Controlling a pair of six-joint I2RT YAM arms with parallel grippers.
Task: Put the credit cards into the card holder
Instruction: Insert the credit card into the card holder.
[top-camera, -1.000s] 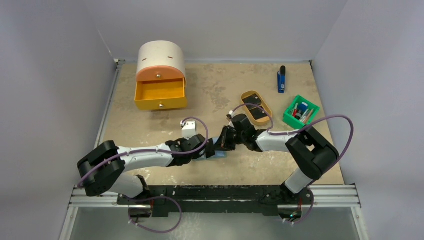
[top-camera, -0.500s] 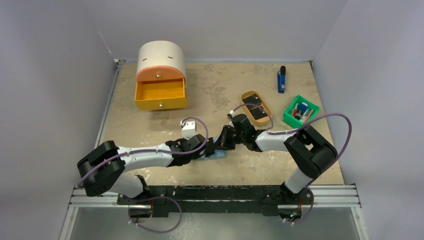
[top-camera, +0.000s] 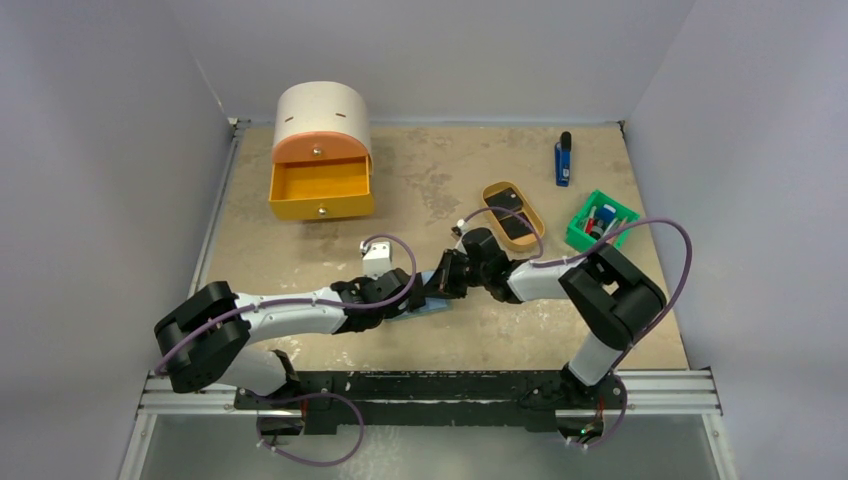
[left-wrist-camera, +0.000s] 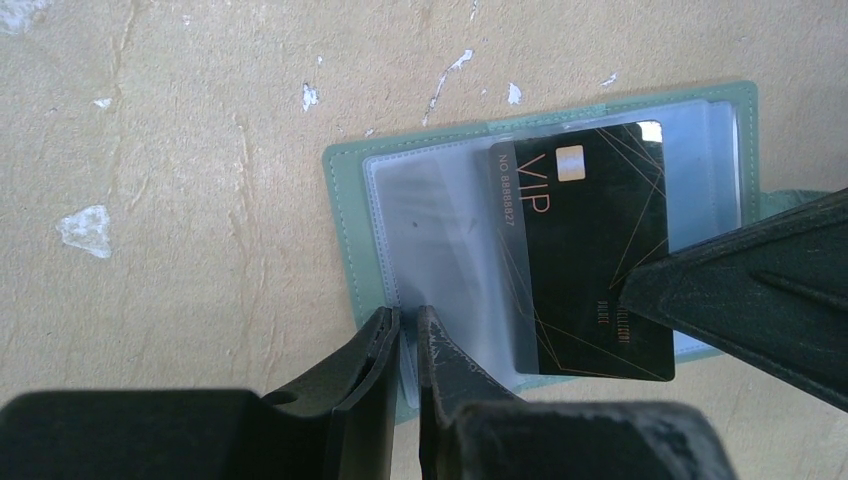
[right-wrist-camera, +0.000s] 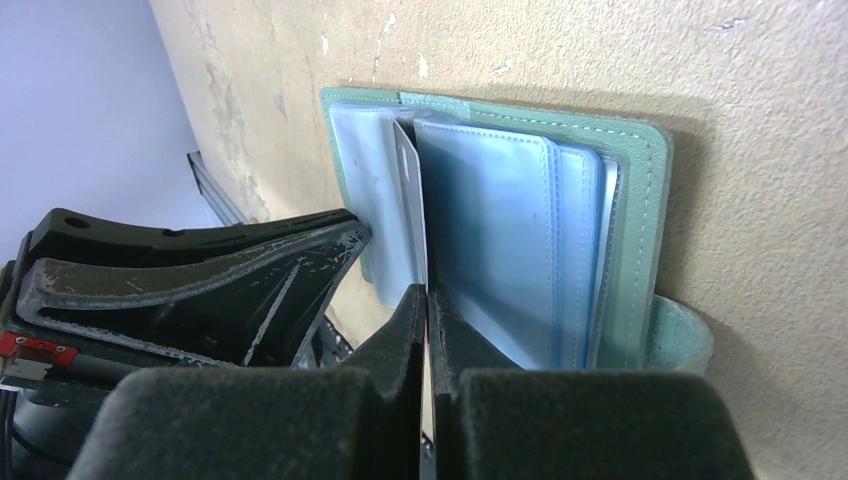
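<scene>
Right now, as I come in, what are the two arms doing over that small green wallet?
The card holder lies open on the table. The left gripper pinches the near edge of its clear sleeves, pinning it in place. The right gripper is shut on a black credit card, which seems partly between the sleeves and is not yet fully in. At least one more black card lies in the tan tray.

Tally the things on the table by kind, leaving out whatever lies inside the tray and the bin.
card holder: 1
credit card, in the right pincer: 1
drawer unit: 1
tan oval tray: 1
green bin: 1
blue-and-black stick: 1
Total: 6
</scene>
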